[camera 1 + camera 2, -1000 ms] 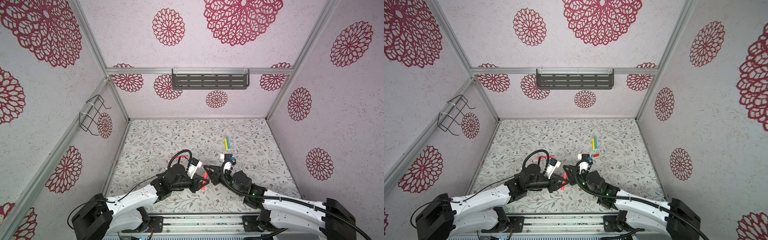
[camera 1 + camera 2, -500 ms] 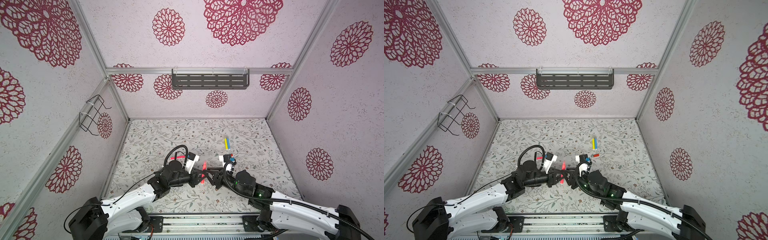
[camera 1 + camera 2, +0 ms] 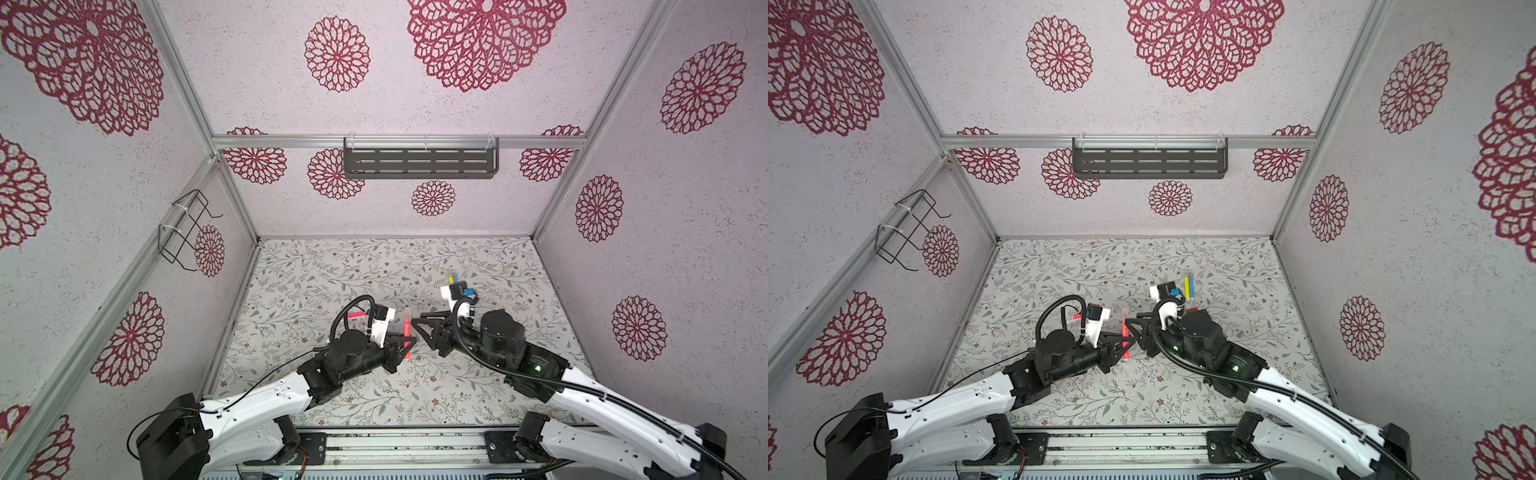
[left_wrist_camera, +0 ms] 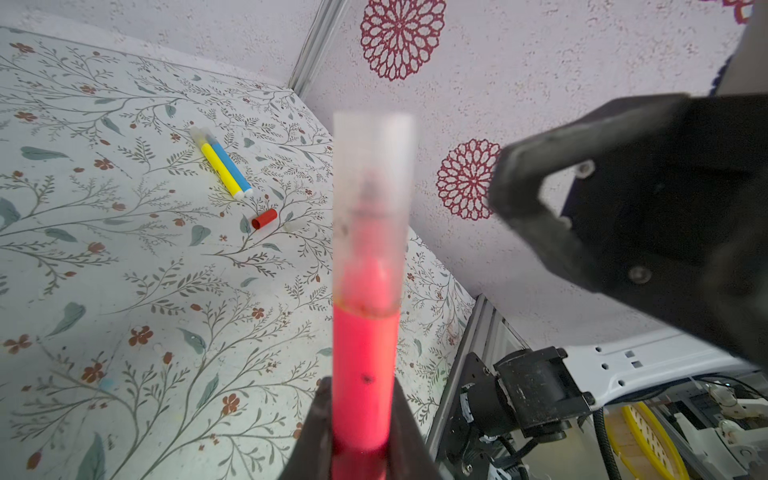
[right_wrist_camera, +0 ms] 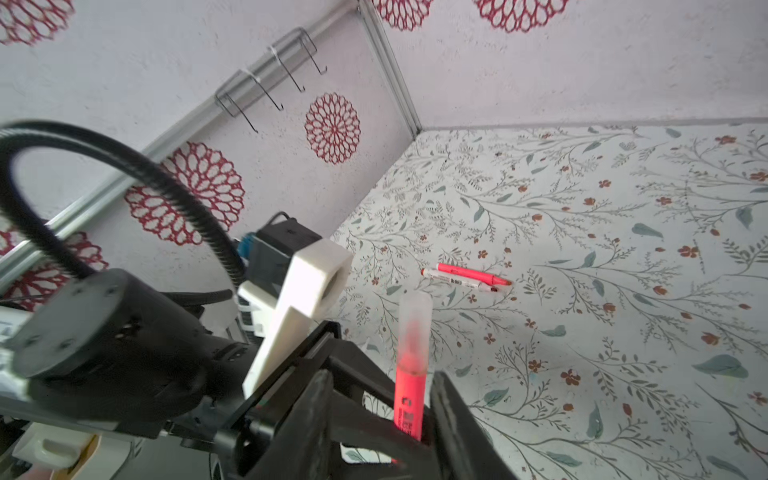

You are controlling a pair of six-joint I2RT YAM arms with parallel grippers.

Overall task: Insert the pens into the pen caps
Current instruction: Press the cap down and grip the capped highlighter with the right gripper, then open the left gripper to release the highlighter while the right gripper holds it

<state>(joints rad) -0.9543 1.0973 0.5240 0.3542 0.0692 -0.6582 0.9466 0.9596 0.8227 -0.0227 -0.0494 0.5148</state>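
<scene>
1. The pink pen (image 4: 363,353) is up off the table (image 4: 104,270), pinched low on its barrel by the left gripper (image 4: 361,399), whose jaws are clamped tight on it. A clear cap (image 4: 374,187) sits over the tip and looks fully seated to me.
2. The pen runs crosswise to the left fingers. Its cap end points toward the back wall in both top views, but I can't tell how much of that is up versus back.
3. The right gripper (image 3: 417,323) sits just beside the cap end, on its right and not touching. Its jaws are partly apart and hold nothing.
4. My read is that this pen is done and only needs setting down.
5. Farther out, a red-orange pen (image 5: 469,272) and a pale pen (image 5: 453,280) lie side by side on the left arm's side.
6. The red cap (image 4: 264,218) lies near the yellow pen (image 4: 218,168) and blue pen (image 4: 230,166), closer to the right arm. I'd guess left fetches a pen and right fetches the cap.
</scene>
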